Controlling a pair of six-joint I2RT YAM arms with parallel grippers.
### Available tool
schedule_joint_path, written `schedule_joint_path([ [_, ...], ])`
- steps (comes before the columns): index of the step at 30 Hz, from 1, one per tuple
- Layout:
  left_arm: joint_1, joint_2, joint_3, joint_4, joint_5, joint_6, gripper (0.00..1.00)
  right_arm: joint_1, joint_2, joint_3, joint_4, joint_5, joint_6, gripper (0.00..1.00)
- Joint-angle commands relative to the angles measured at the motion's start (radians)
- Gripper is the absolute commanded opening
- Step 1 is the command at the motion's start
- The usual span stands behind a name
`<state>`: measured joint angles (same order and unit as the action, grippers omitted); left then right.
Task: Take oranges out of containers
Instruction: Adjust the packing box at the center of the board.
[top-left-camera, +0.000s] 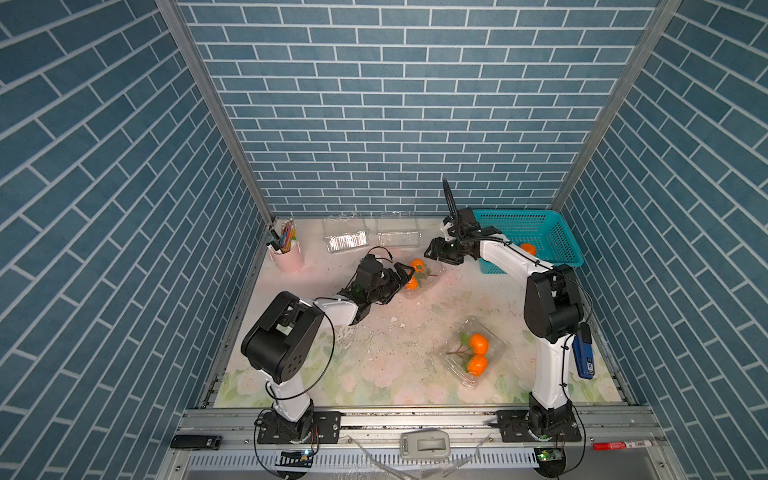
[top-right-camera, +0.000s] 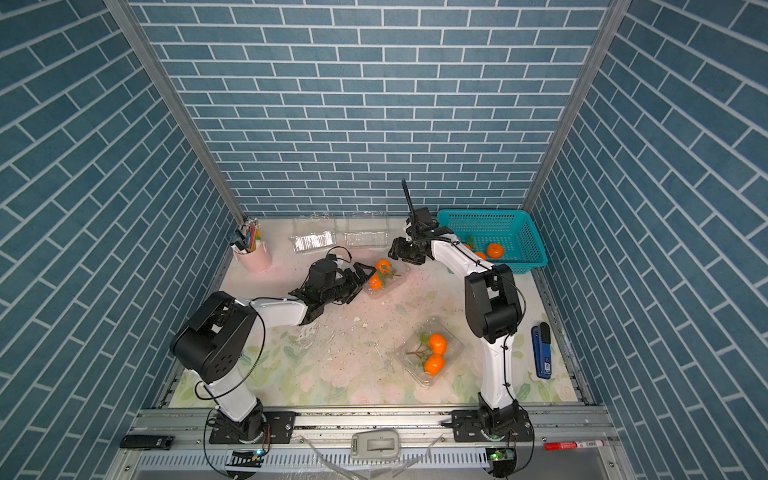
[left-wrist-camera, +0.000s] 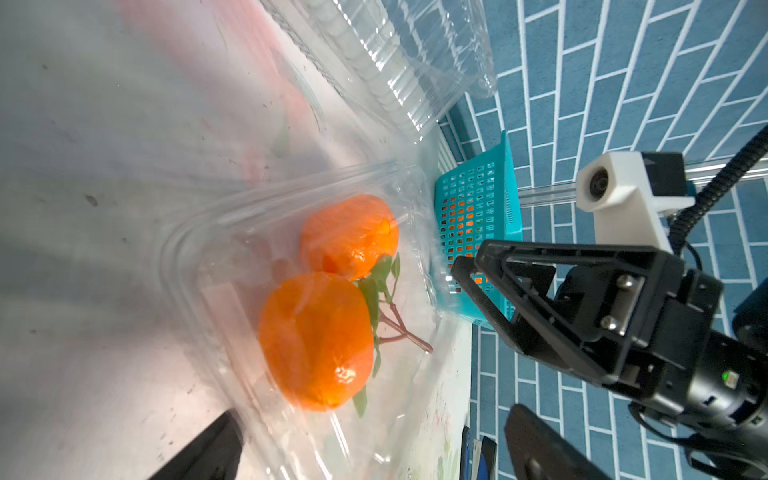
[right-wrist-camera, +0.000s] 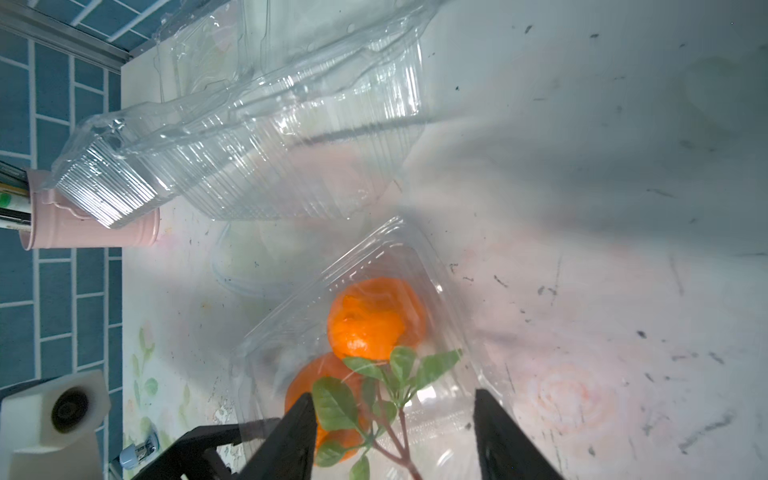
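While left gripper (top-left-camera: 402, 277) and right gripper (right-wrist-camera: 395, 401) flank the box (top-left-camera: 436, 270) of 2 oranges (top-left-camera: 417, 265), jaws apart, the right should pinch the twig (right-wrist-camera: 402, 428).

7 oranges (top-right-camera: 437, 344), 4 clear containers (top-right-camera: 313, 241) (2 w/ fruit), 1 teal basket (top-right-camera: 523, 266), 1 pink cup (top-right-camera: 257, 259).

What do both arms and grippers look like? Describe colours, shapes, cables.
Left arm and right arm: white tube links, bulky black joint housings, thin black cables tied alongside. Left gripper and right gripper: black skeletal triangular fingers, each with a white camera block.
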<state>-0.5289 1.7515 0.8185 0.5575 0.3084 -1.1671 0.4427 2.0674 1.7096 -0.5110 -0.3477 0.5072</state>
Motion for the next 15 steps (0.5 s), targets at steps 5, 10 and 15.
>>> schedule_joint_path([
  [5, 0.031, -0.117, -0.061, -0.146, -0.036, 0.093, 0.99, -0.028, -0.172, -0.104, -0.038, 0.102, -0.031, 0.71],
  [10, 0.067, -0.182, 0.081, -0.456, -0.14, 0.292, 0.99, -0.02, -0.343, -0.396, 0.207, 0.011, 0.186, 0.81],
  [15, 0.078, -0.065, 0.304, -0.58, -0.115, 0.413, 0.99, 0.039, -0.385, -0.579, 0.454, -0.069, 0.376, 0.84],
])
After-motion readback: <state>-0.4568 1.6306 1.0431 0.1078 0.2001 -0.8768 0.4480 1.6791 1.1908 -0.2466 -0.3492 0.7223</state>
